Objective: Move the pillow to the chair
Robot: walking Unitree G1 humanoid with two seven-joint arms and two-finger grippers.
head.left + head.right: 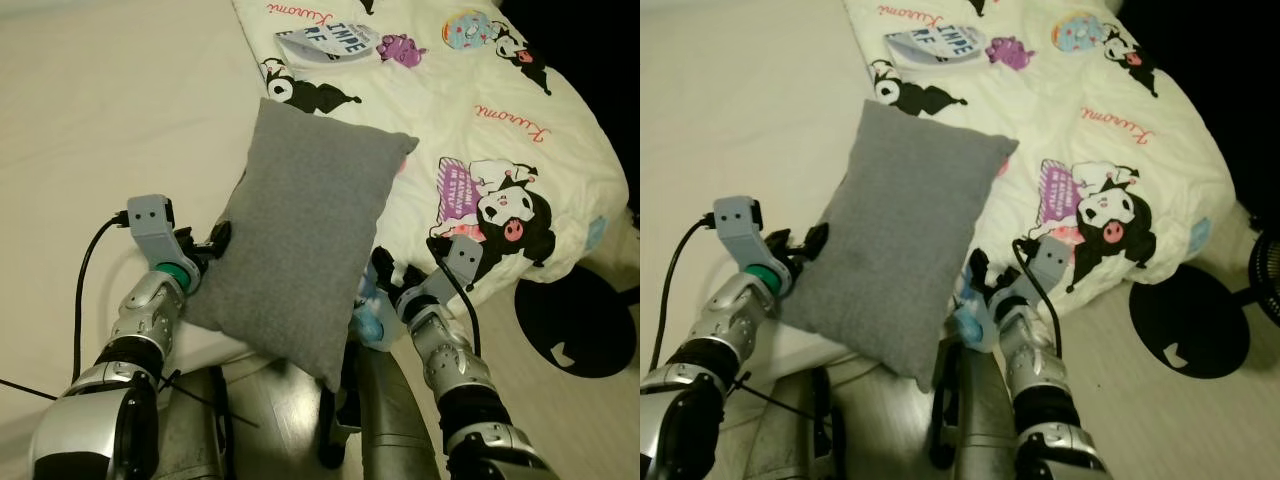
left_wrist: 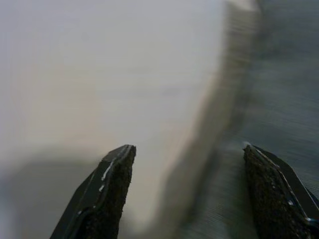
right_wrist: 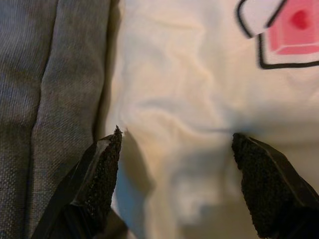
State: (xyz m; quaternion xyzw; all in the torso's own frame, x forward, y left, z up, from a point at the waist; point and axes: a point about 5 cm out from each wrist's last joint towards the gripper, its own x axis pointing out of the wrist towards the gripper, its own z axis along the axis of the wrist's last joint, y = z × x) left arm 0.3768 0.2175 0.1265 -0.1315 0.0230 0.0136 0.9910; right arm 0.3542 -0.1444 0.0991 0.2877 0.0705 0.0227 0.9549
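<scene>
Step in hand: taking hold of the pillow, judged from both arms set at its lower end; the carry to the chair is not begun, and no chair can be picked out in these views.

Left gripper: at the pillow's left edge, near its lower corner. In the left wrist view its two fingers stand spread, one over pale sheet, the other over grey cloth, with the pillow's edge running between them. Released, nothing pinched.

Right gripper: at the pillow's right edge, low down, over the quilt. In the right wrist view its fingers are spread wide; one lies just beside the grey seam, the other over cream cloth. Released, gripping nothing.

Pillow: grey, oblong, lying at a slant on the near corner of the bed, its lower corner hanging past the bed's edge toward the robot, its upper end resting partly on the quilt.

Next move calls for: both pairs of fingers to close on or press the pillow's two long edges together, so the soft cushion lifts without folding or slipping; then a turn away from the bed to find the chair.

Surface: plain cream sheet to the left; cream quilt with black-and-pink cartoon figures to the right, draped over the corner.

Room: pale wood-look floor at right; a round black base stands on it near the quilt's hem. Beyond lies darkness.
</scene>
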